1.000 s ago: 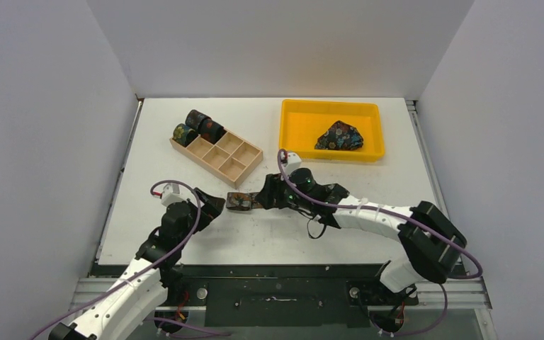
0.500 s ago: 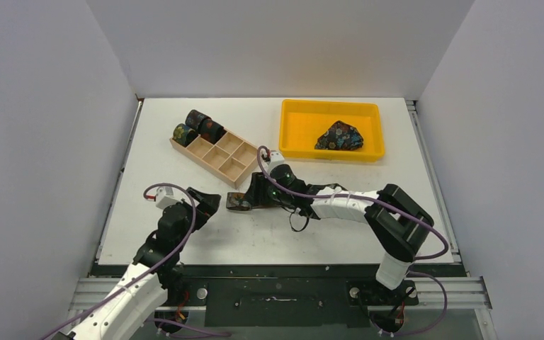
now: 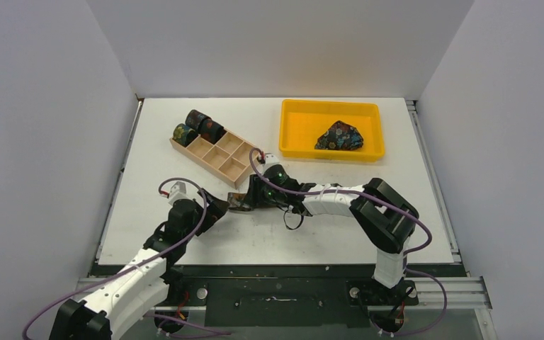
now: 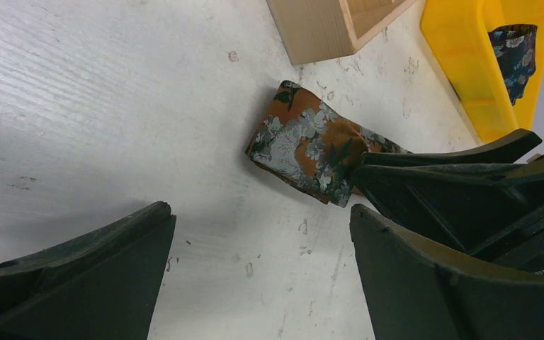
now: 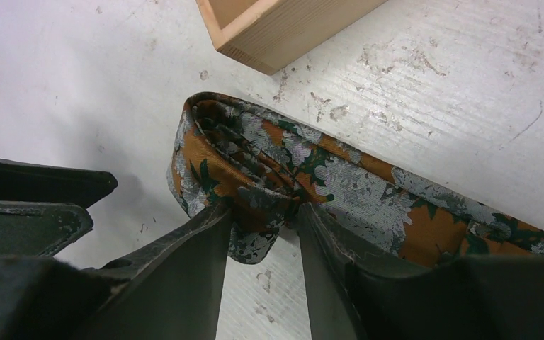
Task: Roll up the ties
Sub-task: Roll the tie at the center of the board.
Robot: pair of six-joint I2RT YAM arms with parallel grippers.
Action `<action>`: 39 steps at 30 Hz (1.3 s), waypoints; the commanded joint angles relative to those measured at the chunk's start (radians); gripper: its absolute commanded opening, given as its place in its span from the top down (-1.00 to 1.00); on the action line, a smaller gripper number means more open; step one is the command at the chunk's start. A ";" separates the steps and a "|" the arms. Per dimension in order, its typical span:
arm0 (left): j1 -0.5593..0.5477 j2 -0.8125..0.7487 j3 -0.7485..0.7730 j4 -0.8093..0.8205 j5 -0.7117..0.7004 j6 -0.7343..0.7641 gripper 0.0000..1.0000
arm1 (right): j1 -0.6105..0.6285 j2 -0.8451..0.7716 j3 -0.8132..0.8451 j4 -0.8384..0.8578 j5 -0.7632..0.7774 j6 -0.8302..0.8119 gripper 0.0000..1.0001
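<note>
The right gripper is clamping the rolled end of the tie on the table, near the wooden box, to prevent unwinding, while the left gripper is hovering beside it, jaws wide apart.

Right gripper is closing on the folded tie by the wooden box near corner. Its arm is folding boxward, and left gripper is edging boxward too.

Orange tie, grey-green floral print; yellow tray.
</note>
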 commanded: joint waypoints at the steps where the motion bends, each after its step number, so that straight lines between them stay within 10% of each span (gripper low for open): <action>1: 0.014 0.032 0.038 0.109 0.064 0.031 -0.86 | -0.018 0.005 0.034 0.011 0.020 -0.025 0.20; 39: 0.043 0.575 0.164 0.512 0.294 0.076 -0.55 | -0.100 0.038 -0.095 0.115 -0.010 -0.005 0.26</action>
